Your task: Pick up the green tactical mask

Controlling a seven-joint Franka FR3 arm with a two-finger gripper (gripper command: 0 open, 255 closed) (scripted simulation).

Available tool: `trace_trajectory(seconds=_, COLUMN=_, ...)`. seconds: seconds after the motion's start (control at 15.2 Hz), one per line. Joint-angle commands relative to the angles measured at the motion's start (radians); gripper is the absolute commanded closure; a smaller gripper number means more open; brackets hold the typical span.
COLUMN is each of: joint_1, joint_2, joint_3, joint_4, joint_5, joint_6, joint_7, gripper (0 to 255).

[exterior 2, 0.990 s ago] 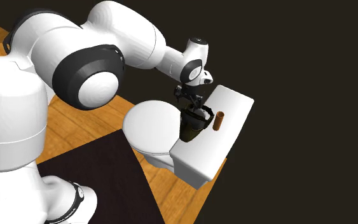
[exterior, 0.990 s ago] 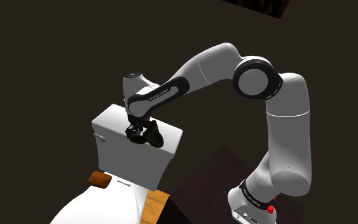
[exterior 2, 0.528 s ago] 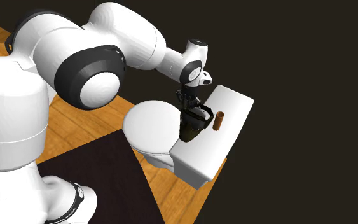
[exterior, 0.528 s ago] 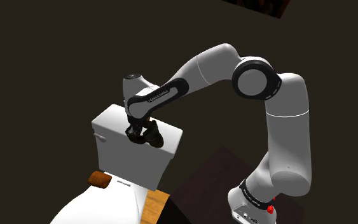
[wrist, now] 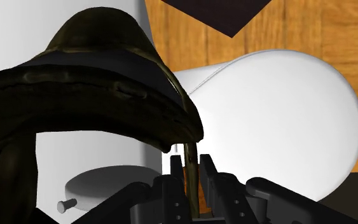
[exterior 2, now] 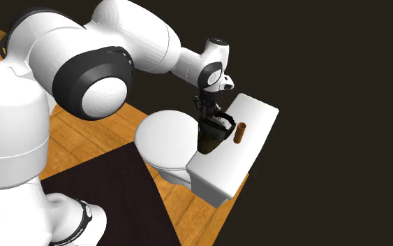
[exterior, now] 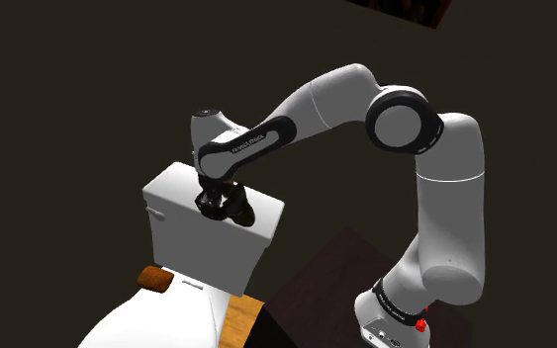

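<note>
Over the white toilet tank (exterior: 175, 190), my fingers (wrist: 210, 179) are pinching the olive mask (wrist: 95, 70) by its thin rim between them; I'm judging it light, floppy, prone to swinging.

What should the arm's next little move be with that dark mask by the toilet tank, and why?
Probably a slow, straight lift. The gripper looks shut on a thin edge of the olive mask, which sits low against the white toilet tank, close to a brown cylinder standing on it. Rising straight should clear both.
</note>
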Motion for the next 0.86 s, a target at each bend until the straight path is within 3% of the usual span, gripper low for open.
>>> trace_trajectory(seconds=0.0, joint_1=-0.001, joint_2=-0.019, joint_3=0.002, joint_4=-0.003, joint_5=0.003, joint_6=-0.015, joint_7=-0.001, gripper=255)
trace_trajectory(seconds=0.79, joint_1=-0.008, joint_2=-0.105, joint_3=0.012, joint_4=0.012, joint_5=0.020, joint_6=-0.115, joint_7=-0.013, gripper=255)
